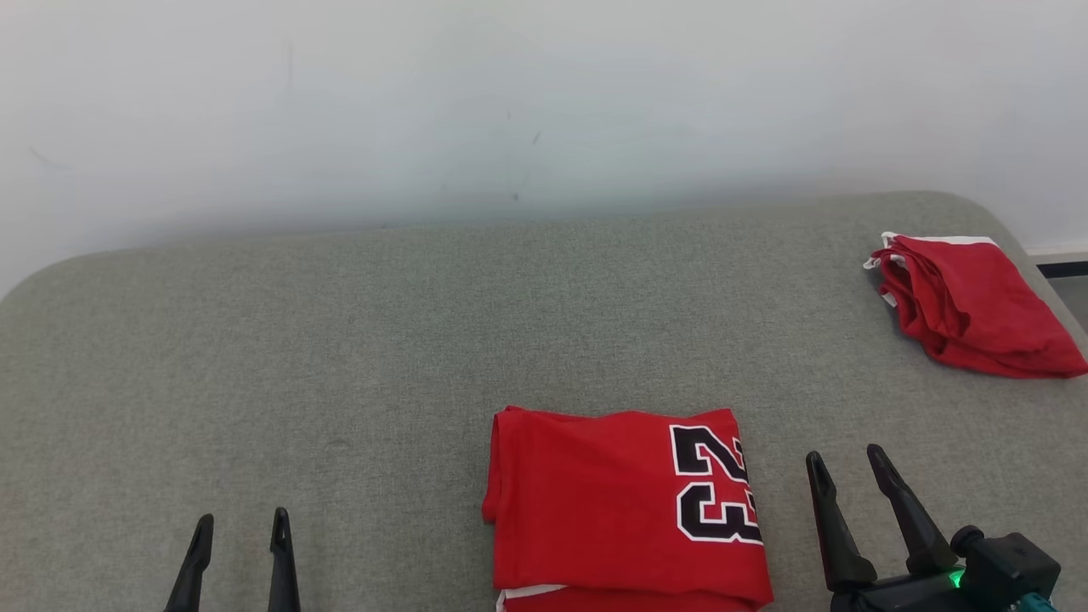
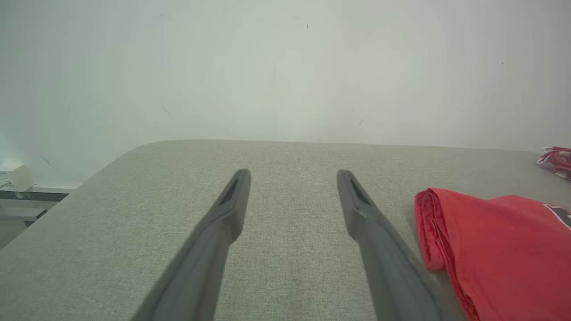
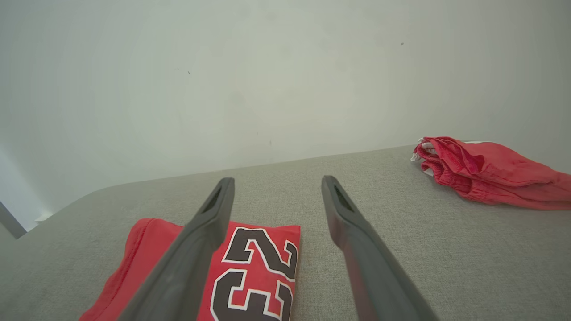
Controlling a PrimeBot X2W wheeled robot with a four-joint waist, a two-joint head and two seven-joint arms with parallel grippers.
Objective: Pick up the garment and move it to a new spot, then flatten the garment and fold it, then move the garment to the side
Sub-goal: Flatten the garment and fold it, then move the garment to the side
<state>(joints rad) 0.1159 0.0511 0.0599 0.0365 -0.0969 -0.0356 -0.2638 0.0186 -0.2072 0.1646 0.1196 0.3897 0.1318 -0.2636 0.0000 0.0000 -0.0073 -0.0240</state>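
- the garment, a red jersey (image 1: 625, 510), lies folded into a neat rectangle on the near edge of the surface, a bit right of the middle.
- it's got a black "23" with a white outline on its right end, turned sideways, and a strip of white trim peeks out along the near edge.
- its left side is the folded one. from the left wrist cam you can see the layers curled over there (image 2: 430, 232).
- nobody's holding it, it's just sitting flat on the cloth.
- the right gripper (image 1: 844, 453) is just beside the jersey's right edge with a sliver of grey between them. its fingers are spread wide with nothing in them, and a little green light glows on its base (image 1: 956, 580).
- in its own wrist cam, the one finger (image 3: 196, 249) crosses in front of the number. can't tell from there whether it's touching, but the head cam shows it off to the side.
- the left gripper (image 1: 242, 516) is well off to the left at the near edge, also released, with just bare cloth between its fingers.
- everything sits on a grey fabric-covered surface (image 1: 340, 340) with rounded far corners.
- a second red garment (image 1: 969, 306) with white trim is bundled up at the far right corner, well apart from the jersey.
- behind it all is a plain white wall (image 1: 510, 102) with a few faint scuffs.
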